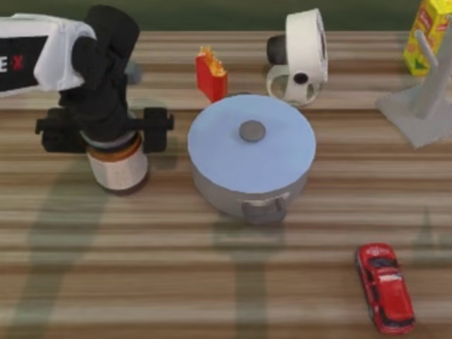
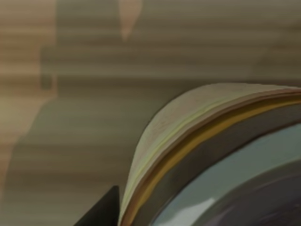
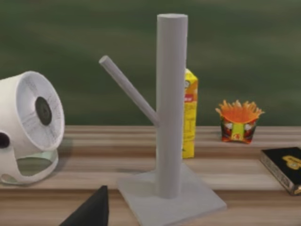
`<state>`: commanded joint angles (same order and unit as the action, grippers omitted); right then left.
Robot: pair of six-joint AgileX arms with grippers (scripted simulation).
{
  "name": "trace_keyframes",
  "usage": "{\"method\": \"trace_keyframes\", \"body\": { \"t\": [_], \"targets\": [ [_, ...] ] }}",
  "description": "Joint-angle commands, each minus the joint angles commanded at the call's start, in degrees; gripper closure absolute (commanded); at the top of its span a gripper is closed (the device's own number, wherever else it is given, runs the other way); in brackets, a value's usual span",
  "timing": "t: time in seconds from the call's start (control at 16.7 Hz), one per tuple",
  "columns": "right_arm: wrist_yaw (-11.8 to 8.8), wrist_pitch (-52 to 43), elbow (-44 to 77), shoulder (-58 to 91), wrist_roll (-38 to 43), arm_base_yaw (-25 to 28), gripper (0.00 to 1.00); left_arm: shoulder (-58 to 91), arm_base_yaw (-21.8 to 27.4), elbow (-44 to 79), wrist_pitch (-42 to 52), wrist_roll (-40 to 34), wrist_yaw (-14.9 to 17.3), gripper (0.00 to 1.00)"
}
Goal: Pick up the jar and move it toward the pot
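Jar [image 1: 119, 166] upright (axis vertical) under left pincer [image 1: 106, 131], beside pot [image 1: 251, 152].

the table [image 1: 212, 282] is striped in pale and dark brown wood. the jar [image 1: 119, 164] shows a white label under an orange band. the pot [image 1: 233, 194] is grey with a pale blue lid [image 1: 212, 152] and grey knob [image 1: 252, 131]. the toy car [image 1: 385, 287] is red, the fan [image 1: 305, 49] white, the carton [image 1: 426, 35] yellow, the fries box [image 1: 210, 75] red, the stand [image 1: 420, 106] light grey.
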<state>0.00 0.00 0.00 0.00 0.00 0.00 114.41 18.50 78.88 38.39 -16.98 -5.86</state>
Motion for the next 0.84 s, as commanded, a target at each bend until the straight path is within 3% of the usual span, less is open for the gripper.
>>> {"method": "trace_keyframes", "body": {
  "t": [0.48,0.84],
  "targets": [
    [0.0,0.0,0.0,0.0,0.0,0.0,0.00,0.0,0.0,0.0,0.0,0.0,0.0,0.02],
    [0.0,0.0,0.0,0.0,0.0,0.0,0.00,0.0,0.0,0.0,0.0,0.0,0.0,0.00]
  ]
}}
